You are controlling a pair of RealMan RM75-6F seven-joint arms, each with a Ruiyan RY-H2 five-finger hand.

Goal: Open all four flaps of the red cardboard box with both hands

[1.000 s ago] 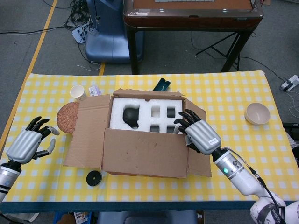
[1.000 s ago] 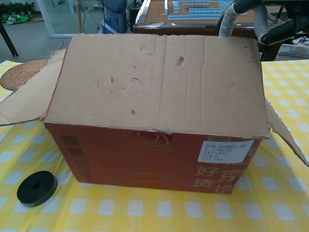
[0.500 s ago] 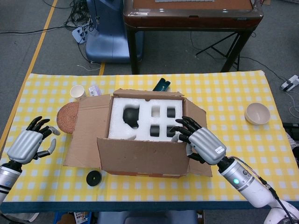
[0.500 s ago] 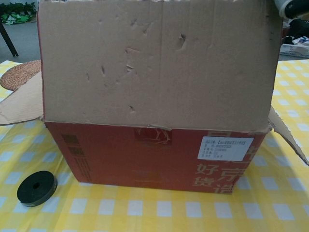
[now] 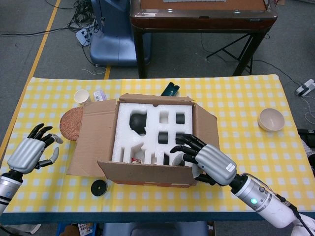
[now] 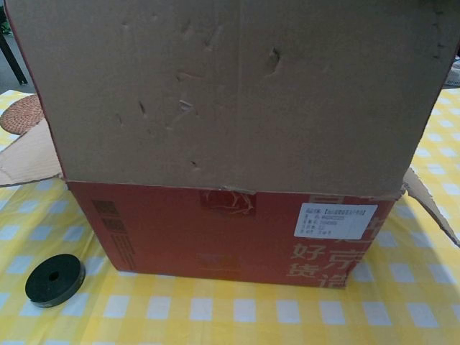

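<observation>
The red cardboard box [image 6: 215, 233] stands mid-table with white foam [image 5: 147, 129] showing inside. Its left flap [image 5: 91, 136] lies flat and outward, the back flap [image 5: 155, 100] and right flap [image 5: 206, 123] stand open. The front flap [image 5: 147, 173] leans toward me and fills the upper chest view as a brown sheet [image 6: 230, 93]. My right hand [image 5: 204, 160] is at the flap's right end on its inner side, fingers curled at its top edge, lifting it toward me. My left hand [image 5: 32, 151] hovers open at the table's left edge, apart from the box.
A black disc [image 5: 99, 187] lies near the box's front left corner. A woven coaster [image 5: 70, 124], a paper cup [image 5: 81, 96] and a small packet [image 5: 100, 95] sit at the left. A dark object [image 5: 170, 89] lies behind the box. A bowl [image 5: 271, 119] stands far right.
The front flap has swung up off the foam and toward me, uncovering more of the inside. My right hand has moved nearer the front edge with it. The left hand has stayed put.
</observation>
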